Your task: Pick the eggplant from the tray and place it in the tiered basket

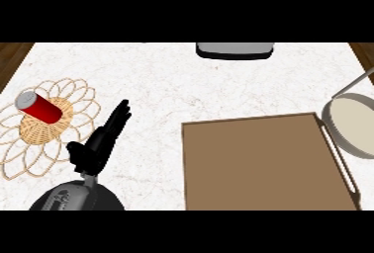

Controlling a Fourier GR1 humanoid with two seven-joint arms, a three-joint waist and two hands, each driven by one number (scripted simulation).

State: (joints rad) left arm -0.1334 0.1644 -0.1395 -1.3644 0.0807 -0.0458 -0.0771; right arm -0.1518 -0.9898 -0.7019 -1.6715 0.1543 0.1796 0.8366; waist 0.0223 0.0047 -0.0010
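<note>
The brown tray point(263, 163) lies on the counter at the lower right, and its surface is bare. No eggplant shows anywhere in the head view. The tiered basket point(330, 129), a pale round bowl on a thin grey wire frame, sits at the right edge just past the tray's far right corner. My left hand point(101, 141) is left of the tray, open, with straight fingers pointing up and away. It holds nothing. My right hand is out of sight.
A red can point(40, 107) stands on a woven wicker mat point(45, 129) at the far left, close to my left hand. A grey and black appliance point(234, 50) stands at the counter's back edge. White marble counter point(182, 89) stretches between them.
</note>
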